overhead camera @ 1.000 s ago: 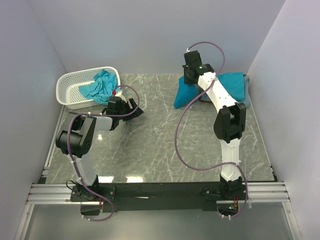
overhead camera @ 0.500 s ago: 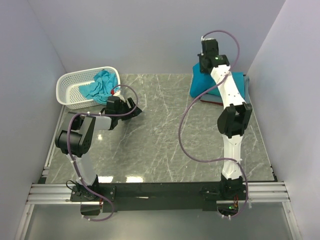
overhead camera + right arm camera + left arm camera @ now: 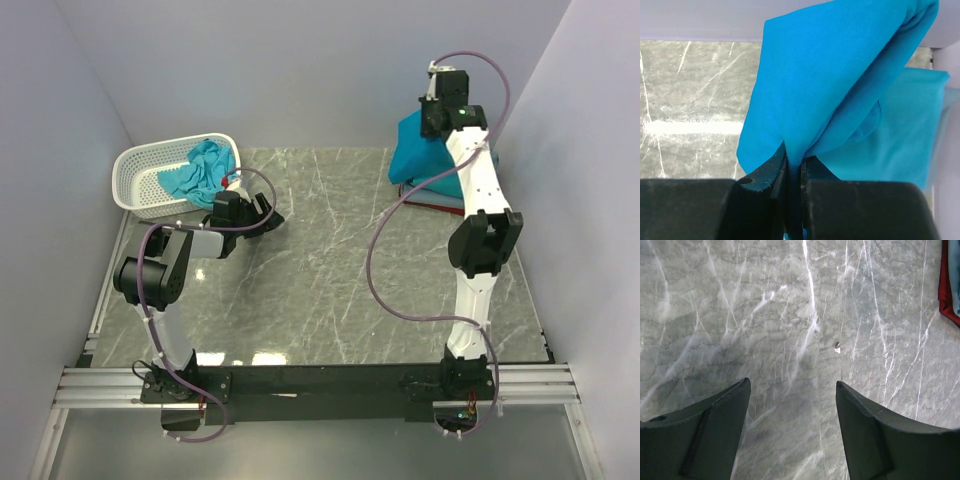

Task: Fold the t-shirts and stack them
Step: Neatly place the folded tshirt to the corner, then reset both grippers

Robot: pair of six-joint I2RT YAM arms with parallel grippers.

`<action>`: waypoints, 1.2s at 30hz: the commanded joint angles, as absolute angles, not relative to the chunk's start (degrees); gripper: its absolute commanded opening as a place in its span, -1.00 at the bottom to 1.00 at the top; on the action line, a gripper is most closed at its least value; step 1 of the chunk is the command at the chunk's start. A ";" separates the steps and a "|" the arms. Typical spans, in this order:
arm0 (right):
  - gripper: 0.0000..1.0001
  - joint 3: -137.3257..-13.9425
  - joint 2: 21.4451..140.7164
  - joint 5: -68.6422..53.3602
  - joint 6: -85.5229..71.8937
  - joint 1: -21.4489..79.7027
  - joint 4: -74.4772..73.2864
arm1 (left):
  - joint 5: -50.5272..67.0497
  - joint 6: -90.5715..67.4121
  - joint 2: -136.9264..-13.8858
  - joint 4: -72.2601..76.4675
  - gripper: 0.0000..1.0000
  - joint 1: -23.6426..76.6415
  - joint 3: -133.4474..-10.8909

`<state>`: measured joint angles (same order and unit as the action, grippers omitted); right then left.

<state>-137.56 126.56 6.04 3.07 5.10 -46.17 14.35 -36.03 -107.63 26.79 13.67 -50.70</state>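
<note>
Your right gripper [image 3: 794, 167] is clamped on a fold of the blue t-shirt [image 3: 840, 75], which hangs over the stack [image 3: 905, 140] at the far right of the table [image 3: 330, 260]. Lower it squarely and flat (edges matched) before letting go. Your left gripper [image 3: 792, 387] stands apart, empty.

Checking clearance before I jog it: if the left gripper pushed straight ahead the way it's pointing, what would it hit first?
Probably the bare marble table: the open left gripper points at it, nothing lying between. The red shirt sits off to the side.
</note>
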 commanded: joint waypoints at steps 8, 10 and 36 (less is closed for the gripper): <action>-1.00 -136.58 118.39 -1.84 2.37 0.35 -43.33 | 15.03 -35.51 -110.04 23.73 0.51 13.45 -50.19; -1.00 -135.88 118.74 -2.19 2.20 -2.10 -43.07 | 14.94 -35.51 -109.78 23.64 0.51 13.45 -50.19; 0.71 -112.62 113.57 7.91 -6.93 -10.99 -33.87 | 14.77 -34.54 -104.34 24.52 0.53 14.50 -48.26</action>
<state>-118.58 121.51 5.76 -3.16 -11.18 -40.69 15.14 -35.99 -107.28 27.16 13.67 -50.30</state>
